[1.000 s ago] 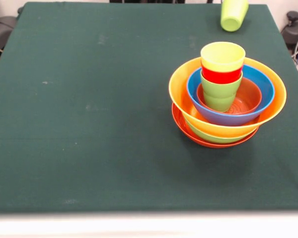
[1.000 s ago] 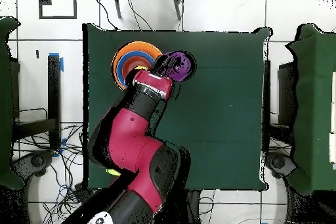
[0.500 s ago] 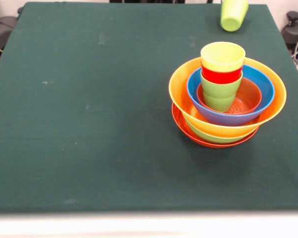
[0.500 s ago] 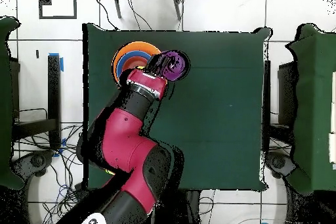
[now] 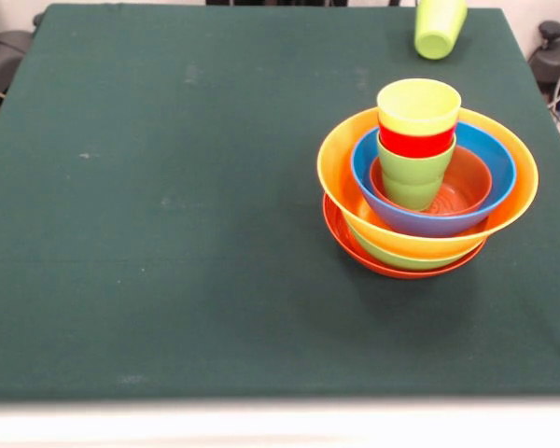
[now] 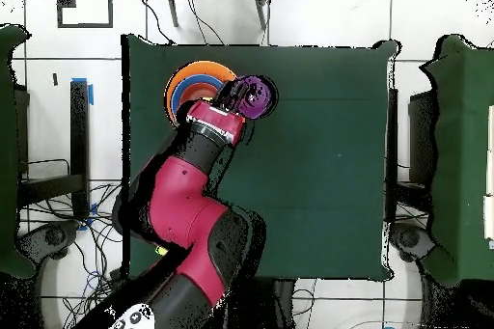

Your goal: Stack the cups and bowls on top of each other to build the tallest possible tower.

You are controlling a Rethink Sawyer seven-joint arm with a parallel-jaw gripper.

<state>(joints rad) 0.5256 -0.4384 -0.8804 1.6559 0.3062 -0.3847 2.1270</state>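
Since half a second ago, the overhead view shows the arm [image 6: 198, 205] swung slightly toward the tower [image 5: 427, 187]. The purple cup [image 6: 255, 95] at the gripper [image 6: 234, 105] has edged left with it and now sits just beside the tower's rim in that view. You should read this as a carry in progress, judged from the two moving together. The gripper is clamped on that cup. The front view is unchanged and shows neither arm nor purple cup. There the tower stands right of centre on the green table [image 5: 168, 187]: red-orange bowl [image 5: 355, 252] at the base, then green bowl [image 5: 392, 257], large orange-yellow bowl [image 5: 341, 177], blue bowl [image 5: 495, 154] and small orange bowl [image 5: 467, 182]. Nested inside are a green cup [image 5: 413, 177], red cup [image 5: 415, 145] and yellow cup [image 5: 418, 105] on top. A second light green cup [image 5: 439, 28] shows at the far right edge, well apart from the tower. Two cups therefore remain to be placed. No brand, label or legible writing appears on any item.
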